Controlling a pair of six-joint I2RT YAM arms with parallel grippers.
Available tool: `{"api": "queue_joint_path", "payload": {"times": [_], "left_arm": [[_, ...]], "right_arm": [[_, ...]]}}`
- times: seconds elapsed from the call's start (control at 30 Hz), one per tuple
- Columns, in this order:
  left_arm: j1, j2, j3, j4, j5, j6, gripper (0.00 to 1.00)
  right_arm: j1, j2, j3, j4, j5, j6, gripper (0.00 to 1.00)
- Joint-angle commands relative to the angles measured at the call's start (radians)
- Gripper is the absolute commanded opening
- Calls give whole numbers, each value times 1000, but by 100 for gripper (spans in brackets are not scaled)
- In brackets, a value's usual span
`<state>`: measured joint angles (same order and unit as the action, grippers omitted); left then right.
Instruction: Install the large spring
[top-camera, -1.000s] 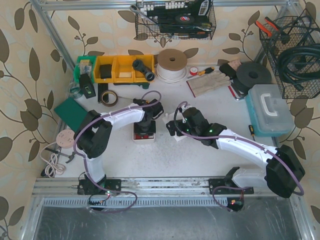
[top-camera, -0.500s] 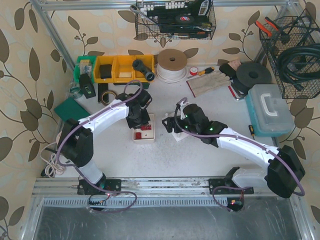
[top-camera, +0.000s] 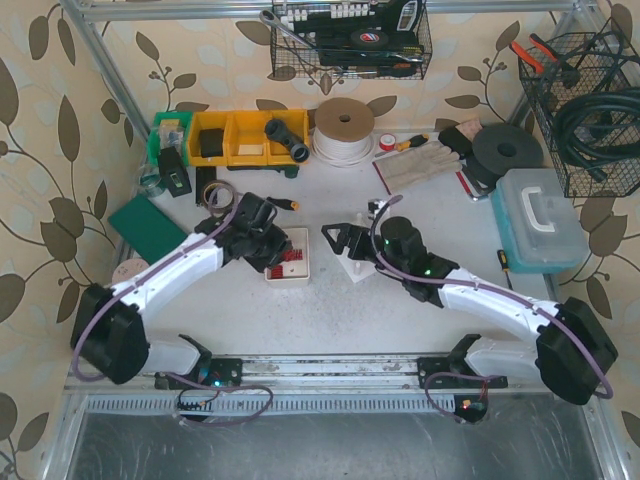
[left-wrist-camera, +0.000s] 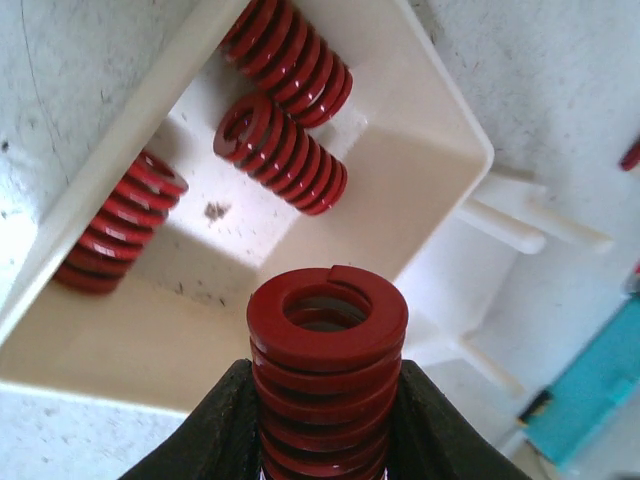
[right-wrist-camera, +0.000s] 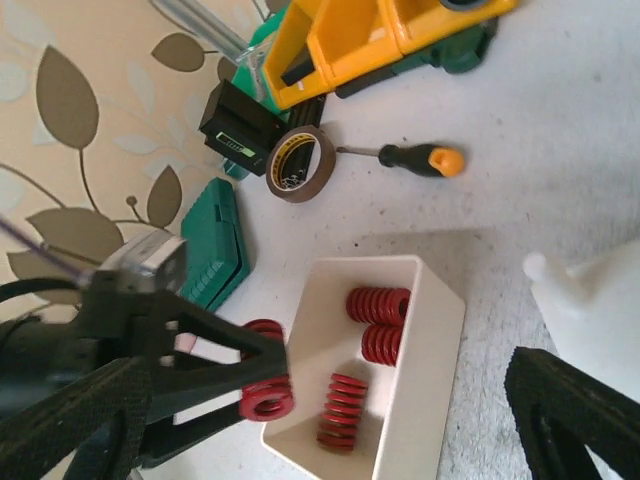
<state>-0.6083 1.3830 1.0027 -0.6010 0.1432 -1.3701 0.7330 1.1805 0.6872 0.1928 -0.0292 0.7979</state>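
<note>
Clamping the spring (left-wrist-camera: 327, 330) by its sides, the left gripper (top-camera: 268, 250) has the fixture (top-camera: 352, 264) at 3 o'clock, beside the empty, wide-open right gripper (top-camera: 338, 237).

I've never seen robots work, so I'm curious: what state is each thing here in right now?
Left pincer: shut on a red spring.
Right pincer: open, empty.
Tray: holds three loose springs, lying down.
Screwdriver: lying flat.

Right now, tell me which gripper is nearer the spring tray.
Left. The left gripper, shut on a red spring, hangs at the left edge of the tray; the right gripper stands open, apart to its right.
</note>
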Motion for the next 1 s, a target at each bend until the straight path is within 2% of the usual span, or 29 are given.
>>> {"api": "queue_joint_path", "payload": {"times": [0.0,0.33,0.6,0.97], "left_arm": [[3,-124,-65,196,31,-259,0],[4,-212,-53,188,11,-327,0],[4,-195,0,191,14,-331,0],[3,-181,25,196,41,-325,0]], "right_arm": [[7,20,-109,276,34,233,95],[106,83,-10,236,46,172,89],[173,137,48,202,58,112,85],[197,186,52,247,83,97,69]]}}
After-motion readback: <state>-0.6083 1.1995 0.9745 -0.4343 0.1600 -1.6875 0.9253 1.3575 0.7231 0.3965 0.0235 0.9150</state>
